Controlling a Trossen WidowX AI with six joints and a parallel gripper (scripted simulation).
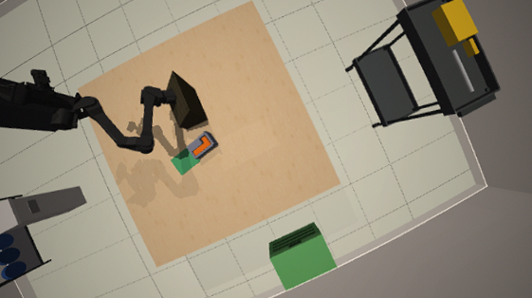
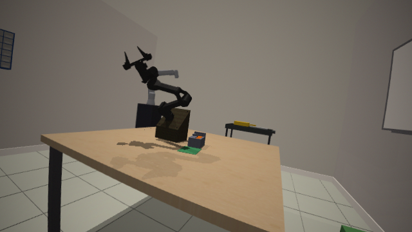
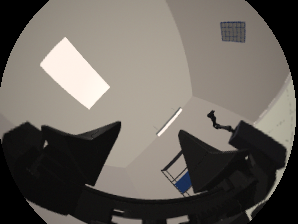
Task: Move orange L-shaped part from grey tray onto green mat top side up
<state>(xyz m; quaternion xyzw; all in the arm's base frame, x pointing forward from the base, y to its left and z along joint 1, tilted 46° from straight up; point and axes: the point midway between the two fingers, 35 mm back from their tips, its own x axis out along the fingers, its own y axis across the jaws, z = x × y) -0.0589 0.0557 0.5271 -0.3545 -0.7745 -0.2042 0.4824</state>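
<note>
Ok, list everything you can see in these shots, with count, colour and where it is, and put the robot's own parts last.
Table: one, light wood, room centre.
Tray: one, grey, mid-table.
L-shaped part: one, orange, flush in the tray pocket.
Mat: one, green, beside the tray.
Wedge block: one, dark brown, under the arm's base.
Crate: one, green, on the floor.
Side bench: one, black, carrying yellow blocks.
Arm: one, black, raised.
Gripper: one, black, open, empty, pointing upward.

Matte black jointed arm (image 2: 167, 88) with pointed, tapered fingers (image 2: 126, 59).
</note>
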